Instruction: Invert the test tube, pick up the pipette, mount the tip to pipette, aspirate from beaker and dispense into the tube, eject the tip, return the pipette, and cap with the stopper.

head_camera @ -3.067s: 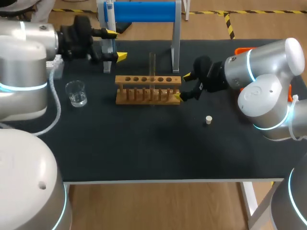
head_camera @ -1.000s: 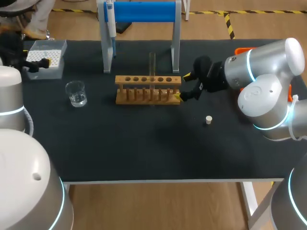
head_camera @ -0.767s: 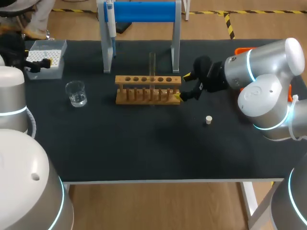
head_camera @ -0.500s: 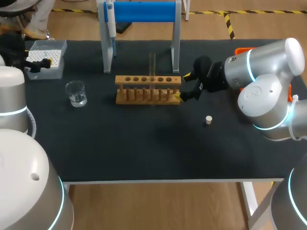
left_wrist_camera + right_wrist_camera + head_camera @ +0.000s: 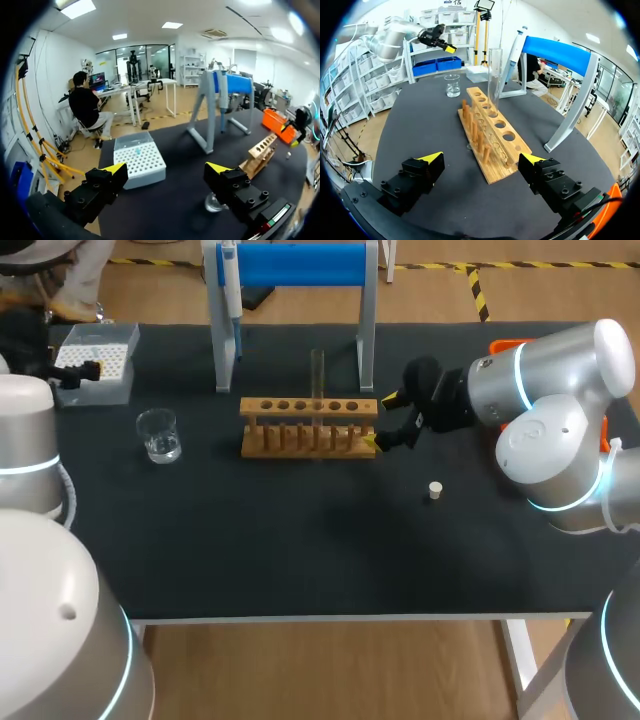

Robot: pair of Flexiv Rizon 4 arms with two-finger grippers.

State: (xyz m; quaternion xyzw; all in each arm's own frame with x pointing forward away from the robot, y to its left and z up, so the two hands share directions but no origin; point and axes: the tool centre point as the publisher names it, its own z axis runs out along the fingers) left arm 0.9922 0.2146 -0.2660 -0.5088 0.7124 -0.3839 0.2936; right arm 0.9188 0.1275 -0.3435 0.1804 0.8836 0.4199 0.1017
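The blue stand (image 5: 300, 265) behind the wooden rack (image 5: 308, 406) held your pipette (image 5: 231, 285), so that job looked done. Your right gripper (image 5: 482, 159) sat at the rack's right end and your left gripper (image 5: 167, 170) far to the rack's left, both with fingers apart and empty. The test tube (image 5: 317, 370) stood upright in the rack, and the little stopper (image 5: 434, 490) lay right of the rack, likely waiting to plug it.
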